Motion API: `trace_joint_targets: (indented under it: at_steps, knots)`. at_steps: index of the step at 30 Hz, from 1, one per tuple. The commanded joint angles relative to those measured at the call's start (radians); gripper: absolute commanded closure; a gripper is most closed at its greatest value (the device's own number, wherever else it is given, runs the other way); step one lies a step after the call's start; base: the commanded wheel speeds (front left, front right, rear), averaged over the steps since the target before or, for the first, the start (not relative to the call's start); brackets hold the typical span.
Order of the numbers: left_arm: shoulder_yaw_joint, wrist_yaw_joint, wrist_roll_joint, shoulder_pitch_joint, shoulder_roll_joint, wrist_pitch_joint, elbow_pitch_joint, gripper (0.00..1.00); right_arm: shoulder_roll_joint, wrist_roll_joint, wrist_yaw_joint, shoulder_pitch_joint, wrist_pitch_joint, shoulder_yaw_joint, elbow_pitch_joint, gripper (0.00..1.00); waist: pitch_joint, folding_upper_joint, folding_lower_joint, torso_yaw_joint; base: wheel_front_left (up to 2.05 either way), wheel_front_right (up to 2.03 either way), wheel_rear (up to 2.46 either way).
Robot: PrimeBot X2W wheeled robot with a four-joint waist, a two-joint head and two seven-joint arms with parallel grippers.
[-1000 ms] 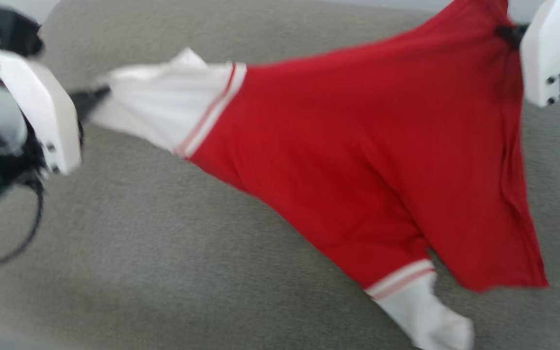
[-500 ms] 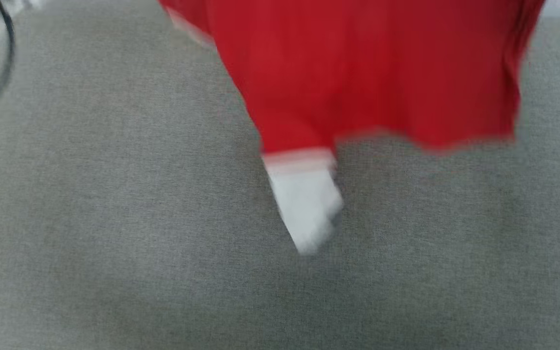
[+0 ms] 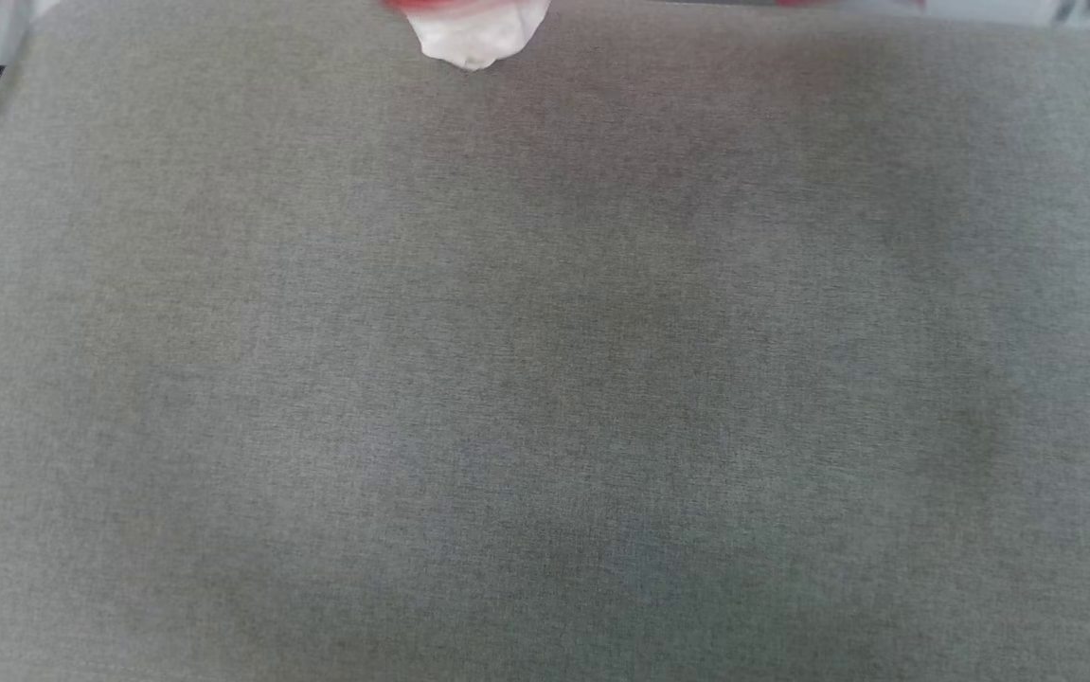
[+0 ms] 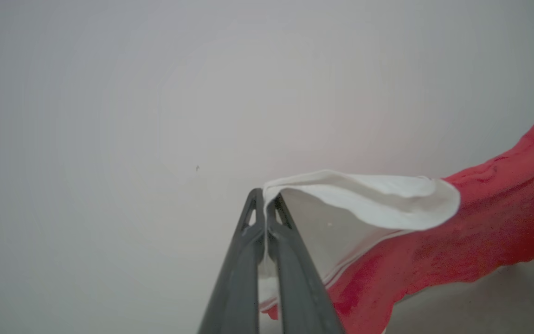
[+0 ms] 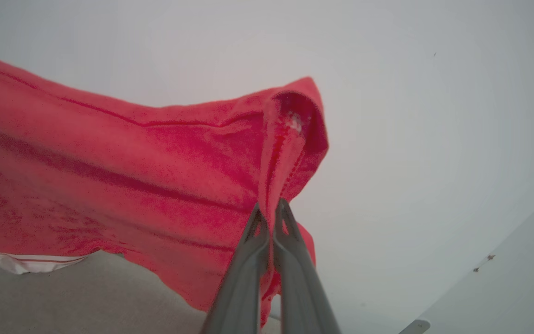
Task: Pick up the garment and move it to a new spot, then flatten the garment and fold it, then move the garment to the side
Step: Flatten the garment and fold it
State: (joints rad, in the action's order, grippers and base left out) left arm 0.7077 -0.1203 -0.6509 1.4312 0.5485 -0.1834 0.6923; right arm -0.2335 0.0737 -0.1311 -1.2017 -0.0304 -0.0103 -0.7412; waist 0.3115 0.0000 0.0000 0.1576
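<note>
The left pincer (image 4: 265,197) is squeezed shut, its two dark fingers pressed together on the edge of a white sleeve (image 4: 369,199). The white cloth folds over the fingertips and spreads away to the right of the left wrist view. There it meets thin stripes (image 4: 341,273) and then the red body of the garment (image 4: 480,222). The red part stretches off past the right edge of that view.

The right pincer (image 5: 271,208) is squeezed shut too. It pinches a bunched-up fold of the red cloth, which sticks up above the fingertips like a little hood. From there the red cloth runs wide across the left of the right wrist view, pulled out in a long sheet with a few creases.

So the garment hangs in the air between the two pincers (one holds white, one holds red). A pale wall (image 4: 109,116) is behind it.

Under it lies a grey cloth-covered counter (image 3: 545,379). In the head view a white sleeve end (image 3: 473,38) dangles at the top edge over the far side of the counter, with a bit of red above it. I cannot tell if that end touches the counter.
</note>
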Motion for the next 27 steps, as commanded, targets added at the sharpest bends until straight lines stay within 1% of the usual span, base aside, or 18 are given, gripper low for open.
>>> trace_joint_targets:
  at_steps: [1, 5, 9, 12, 15, 16, 18, 20, 23, 27]
  knots:
    - [0.015, -0.004, -0.027, -0.039, 0.011, 0.017, -0.006, 1.0, 0.002, -0.028, 0.001, 0.036, -0.02, -0.01, -0.017, 1.0, 0.0, 0.0, 0.0, 0.003, 0.0, 0.0, 0.0]
    - [0.078, -0.008, -0.089, -0.164, 0.044, 0.087, -0.037, 1.0, -0.007, -0.101, 0.001, 0.135, -0.087, -0.041, -0.035, 1.0, -0.001, 0.0, 0.0, 0.01, 0.0, 0.0, 0.0]
    - [0.117, -0.009, -0.191, -0.292, 0.087, 0.173, -0.094, 1.0, -0.012, -0.204, 0.001, 0.244, -0.189, -0.068, -0.018, 1.0, -0.003, 0.0, 0.0, 0.014, 0.0, 0.0, 0.0]
    - [0.139, -0.009, -0.268, -0.395, 0.116, 0.252, -0.144, 1.0, -0.027, -0.276, 0.001, 0.325, -0.273, -0.094, 0.032, 1.0, -0.007, 0.0, 0.0, 0.015, 0.0, 0.0, 0.0]
    - [0.144, -0.006, -0.343, -0.491, 0.151, 0.331, -0.209, 1.0, -0.047, -0.346, 0.001, 0.413, -0.356, -0.125, 0.118, 1.0, -0.012, 0.0, 0.0, 0.014, 0.0, 0.0, 0.0]
    - [0.144, -0.006, -0.343, -0.491, 0.151, 0.331, -0.209, 1.0, -0.047, -0.346, 0.001, 0.413, -0.356, -0.125, 0.118, 1.0, -0.012, 0.0, 0.0, 0.014, 0.0, 0.0, 0.0]
    - [0.145, 0.015, -0.398, -0.557, 0.174, 0.38, -0.266, 1.0, -0.069, -0.388, 0.001, 0.473, -0.411, -0.14, 0.19, 1.0, -0.016, 0.0, 0.0, 0.012, 0.0, 0.0, 0.0]
    - [0.146, 0.047, -0.441, -0.623, 0.206, 0.425, -0.329, 1.0, -0.095, -0.421, 0.001, 0.535, -0.459, -0.153, 0.267, 1.0, -0.021, 0.0, 0.0, 0.009, 0.0, 0.0, 0.0]
    - [0.153, 0.108, -0.49, -0.715, 0.254, 0.477, -0.449, 1.0, -0.134, -0.462, 0.0, 0.63, -0.533, -0.169, 0.39, 1.0, -0.025, 0.0, 0.0, 0.007, 0.0, 0.0, 0.0]
    - [0.157, 0.199, -0.533, -0.821, 0.324, 0.514, -0.603, 1.0, -0.186, -0.509, 0.001, 0.744, -0.606, -0.173, 0.536, 1.0, -0.036, 0.0, 0.0, 0.001, 0.0, 0.0, 0.0]
